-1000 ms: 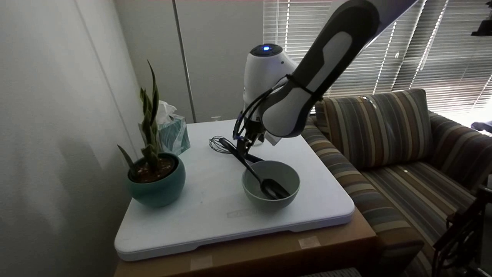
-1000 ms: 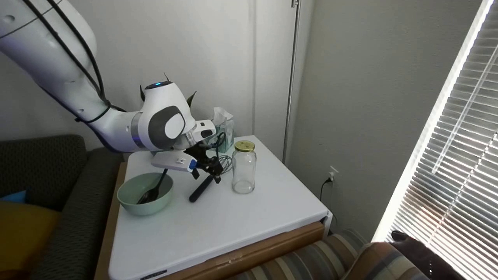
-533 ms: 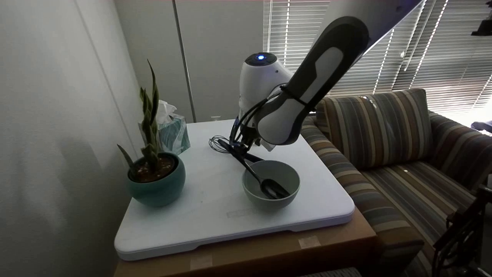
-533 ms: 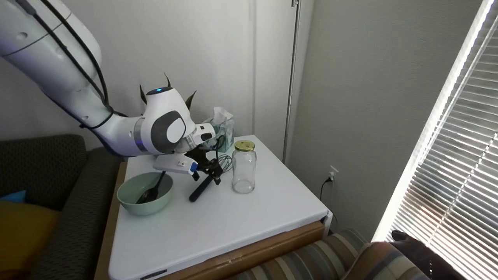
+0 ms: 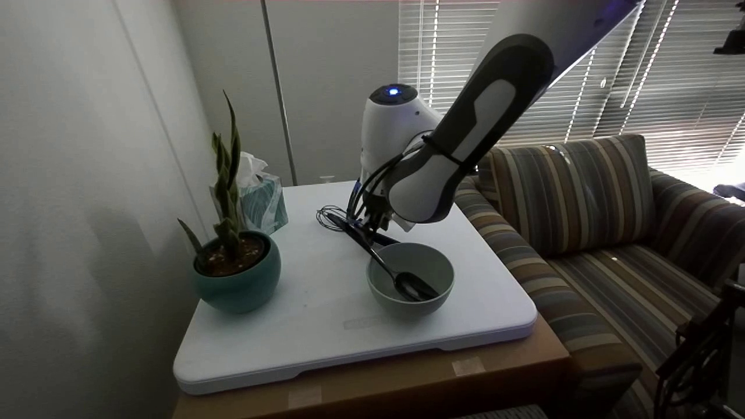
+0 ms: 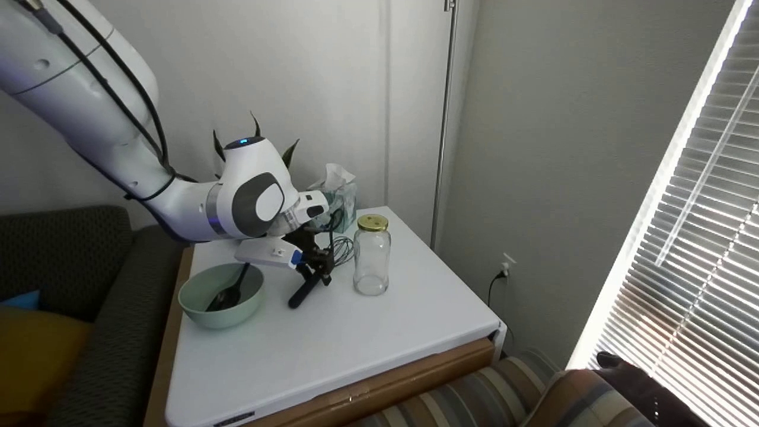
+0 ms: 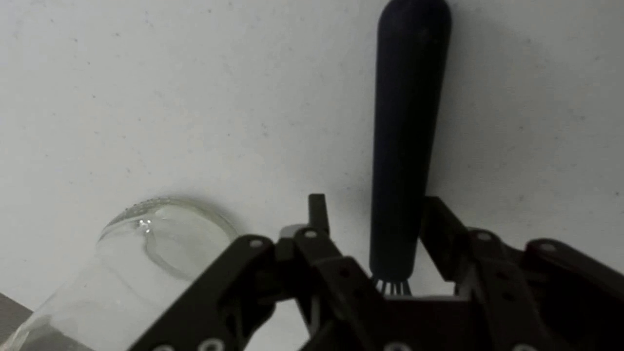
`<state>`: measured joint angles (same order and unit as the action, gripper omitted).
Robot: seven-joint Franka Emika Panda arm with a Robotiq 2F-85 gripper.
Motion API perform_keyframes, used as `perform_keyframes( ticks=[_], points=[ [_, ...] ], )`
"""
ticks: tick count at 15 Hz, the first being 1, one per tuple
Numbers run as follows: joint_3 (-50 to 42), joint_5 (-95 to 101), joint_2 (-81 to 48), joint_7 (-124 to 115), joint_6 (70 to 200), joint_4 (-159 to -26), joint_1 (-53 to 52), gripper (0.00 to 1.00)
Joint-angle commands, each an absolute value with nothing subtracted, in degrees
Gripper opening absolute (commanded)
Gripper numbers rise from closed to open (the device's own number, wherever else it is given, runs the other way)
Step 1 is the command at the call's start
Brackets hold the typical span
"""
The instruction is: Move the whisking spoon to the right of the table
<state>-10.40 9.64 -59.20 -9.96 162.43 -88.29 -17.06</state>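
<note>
The whisking spoon lies flat on the white table (image 6: 379, 338), its dark handle (image 7: 407, 131) running up the wrist view and its wire loops (image 6: 343, 251) toward the tissue box. My gripper (image 7: 374, 197) is lowered over the handle near the wire end, one finger on each side. The right finger (image 7: 441, 236) meets or overlaps the handle's edge. A gap of bare tabletop separates the left finger (image 7: 319, 212) from the handle, so the jaws stand partly open. In an exterior view the gripper (image 5: 372, 233) is partly hidden behind the black spoon's handle.
Close to the gripper stands a glass jar (image 6: 372, 261) with a gold lid. A grey-green bowl (image 5: 410, 256) holds a black spoon (image 5: 414, 286) leaning out over the whisk. A tissue box (image 5: 265, 203) and potted plant (image 5: 236, 285) stand by the wall. A striped sofa (image 5: 582, 221) adjoins the table.
The arm has come down a little toward the table, and the gripper's fingers have drawn closer together around the handle. Whisk, bowl and jar stay where they were.
</note>
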Motion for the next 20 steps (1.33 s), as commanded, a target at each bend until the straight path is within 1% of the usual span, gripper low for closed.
perform_keyframes(
  ticks=[1, 4, 6, 20],
  points=[
    [-10.7, 10.1, -60.0, -9.7, 161.9, -86.9, -16.9, 0.25],
    [-10.6, 10.0, -60.0, -9.7, 161.9, -86.9, -16.8, 0.02],
    [-10.5, 9.9, -60.0, -9.7, 162.0, -87.0, -16.6, 0.06],
    [-10.7, 11.1, -54.5, -8.5, 162.1, -88.8, -18.5, 0.06]
  ],
)
